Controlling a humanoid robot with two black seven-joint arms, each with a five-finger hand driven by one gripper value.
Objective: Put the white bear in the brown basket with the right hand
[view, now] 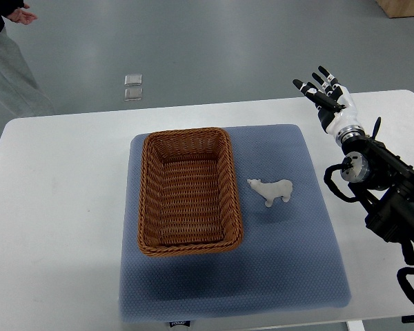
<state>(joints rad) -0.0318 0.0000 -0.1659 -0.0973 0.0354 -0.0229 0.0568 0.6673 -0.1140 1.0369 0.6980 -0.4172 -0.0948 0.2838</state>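
While raised over the far right corner of the white rectangular desk (55, 207), right robot hand (326, 95) with black-tipped white fingers (310, 88) spread wide, gripping nothing. Attached to a black jointed arm (390, 193) entering from the right edge of the frame. Well apart from the small white plastic bear figure (272, 189).

Lying on the blue quilted fabric mat (290, 276), right of centre, on its side with the head toward the basket. Just beside the right wall of the brown woven wicker basket (186, 192), not touching it. Rectangular, upright, open at the top, nothing visible inside. Set on the left half of the same mat, short sides toward the near and far edges of the desk.

Covering the middle of the desk, from close to the far edge down to the near edge.

Beyond the far edge, on the grey floor (248, 48): two small pale square tiles (132, 87), one behind the other. At the top left corner of the frame, a person's hand (22, 15) and light grey garment (10, 72), the garment reaching down to the far edge of the desk.
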